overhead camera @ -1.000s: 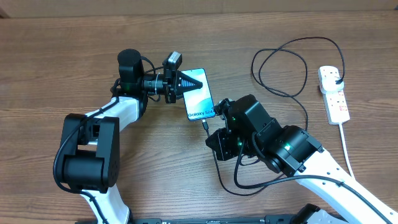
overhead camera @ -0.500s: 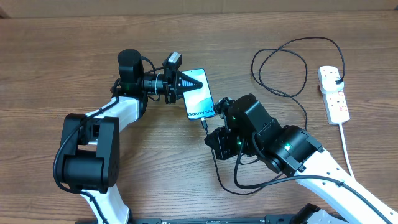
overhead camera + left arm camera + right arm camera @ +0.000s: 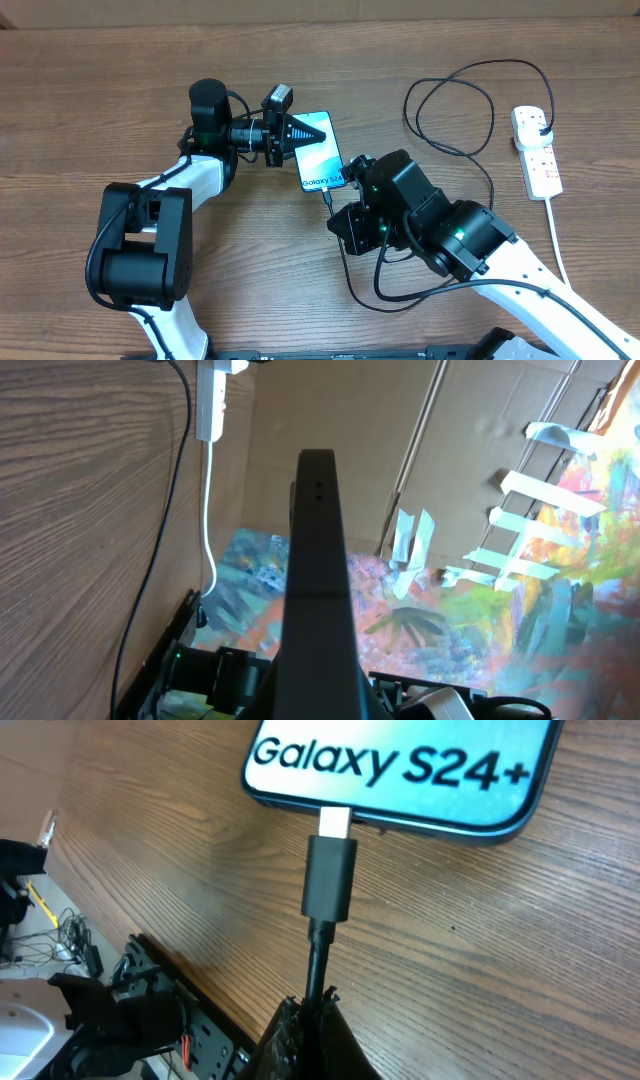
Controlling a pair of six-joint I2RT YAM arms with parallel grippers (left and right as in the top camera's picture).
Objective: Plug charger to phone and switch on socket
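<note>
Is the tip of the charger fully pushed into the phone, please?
No, bare metal on the charger shows outside the bottom edge of the phone.

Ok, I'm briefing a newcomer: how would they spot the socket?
Start at the right side of the wooden table. The socket is the small white strip there. Unlike the looping black charger beside it, it trails a white cord.

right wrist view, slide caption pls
Shut right tool holds the charger cable, its connector at the phone's port, metal tip showing.

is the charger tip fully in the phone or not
Not fully in: the charger tip sits at the phone bottom edge, but bare metal shows between its black housing and the frame.
</note>
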